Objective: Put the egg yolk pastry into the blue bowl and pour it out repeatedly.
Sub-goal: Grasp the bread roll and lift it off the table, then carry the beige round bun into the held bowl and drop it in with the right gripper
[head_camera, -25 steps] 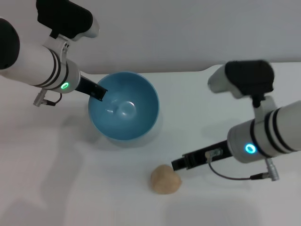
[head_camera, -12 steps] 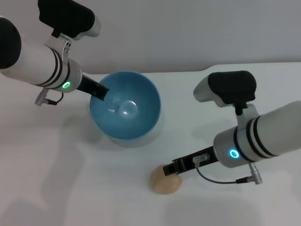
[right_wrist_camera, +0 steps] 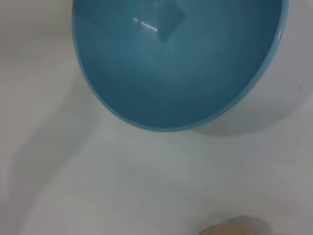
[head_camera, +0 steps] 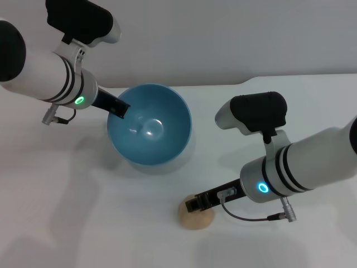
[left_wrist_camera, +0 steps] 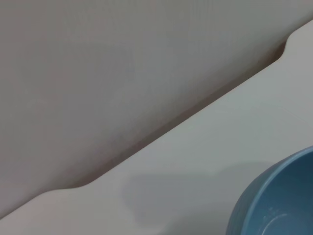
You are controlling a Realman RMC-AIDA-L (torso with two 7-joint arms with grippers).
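The blue bowl (head_camera: pixel 149 131) sits on the white table at the back left, open side up and empty. My left gripper (head_camera: pixel 117 108) is shut on its left rim. The bowl also shows in the left wrist view (left_wrist_camera: pixel 279 200) and the right wrist view (right_wrist_camera: pixel 176 68). The egg yolk pastry (head_camera: pixel 196 218), a pale tan ball, lies on the table in front of the bowl. My right gripper (head_camera: pixel 194 204) is right on top of it and hides its upper part. Only the pastry's edge (right_wrist_camera: pixel 227 229) shows in the right wrist view.
The white table (head_camera: pixel 72 223) runs back to a grey wall (head_camera: pixel 223 33). The table's back edge with a notch shows in the left wrist view (left_wrist_camera: pixel 195 117). The right arm's cable (head_camera: pixel 245 215) hangs near the pastry.
My right gripper has moved left and down from beside the pastry onto its top. The left gripper and the bowl have barely moved.
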